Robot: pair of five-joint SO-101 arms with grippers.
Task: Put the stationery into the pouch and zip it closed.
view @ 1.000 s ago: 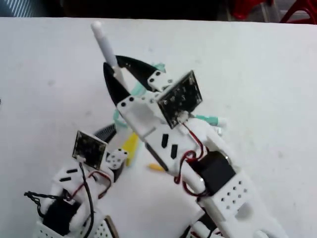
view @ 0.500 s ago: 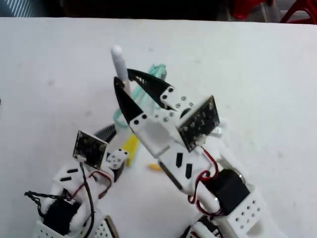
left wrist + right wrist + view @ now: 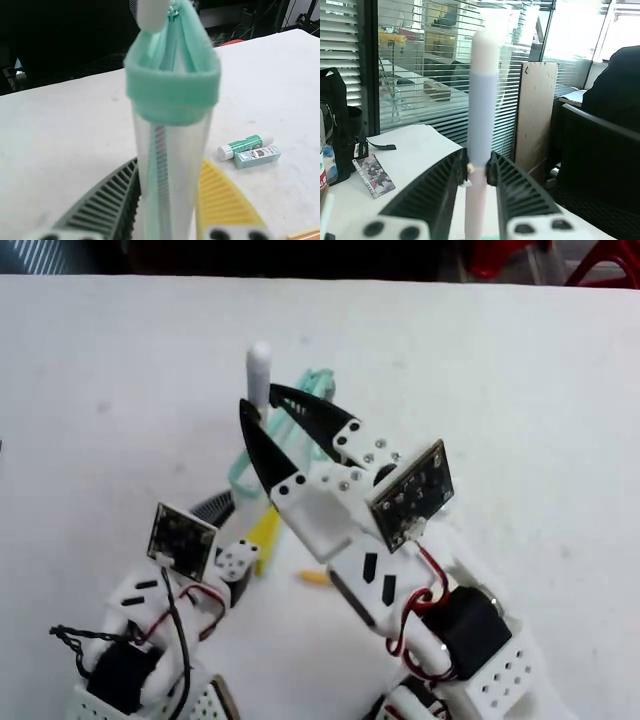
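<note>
- the right gripper (image 3: 477, 169) is closed narrowly on a white pen (image 3: 482, 100). the barrel is pinched between the two black ribbed fingers (image 3: 437, 192) and runs straight out past their tips.
- in the high view the right gripper (image 3: 265, 410) is seen raised above the table (image 3: 520, 390). its arm is stretched from the lower right edge up and to the left, and the pen (image 3: 260, 365) is carried close to upright.
- the left gripper (image 3: 165, 200) is clamped on the pouch (image 3: 170, 90). the clear body is squeezed between a dark grey finger (image 3: 107, 205) and a yellow finger (image 3: 220, 200).
- the pouch is held upright, with its mint green band uppermost.
- the left arm is set low at the lower left of the high view. its gripper (image 3: 245, 508) is pointed up and to the right, beneath the right arm's fingers, and the pouch (image 3: 310, 380) shows as a green strip just beside the pen.
- the pen (image 3: 150, 12) is seen right at the pouch's mouth. whether its end is inside cannot be told.
- a glue stick (image 3: 245, 146) and a small green block (image 3: 257, 156) are seen lying on the table, just beside each other and apart from the pouch.
</note>
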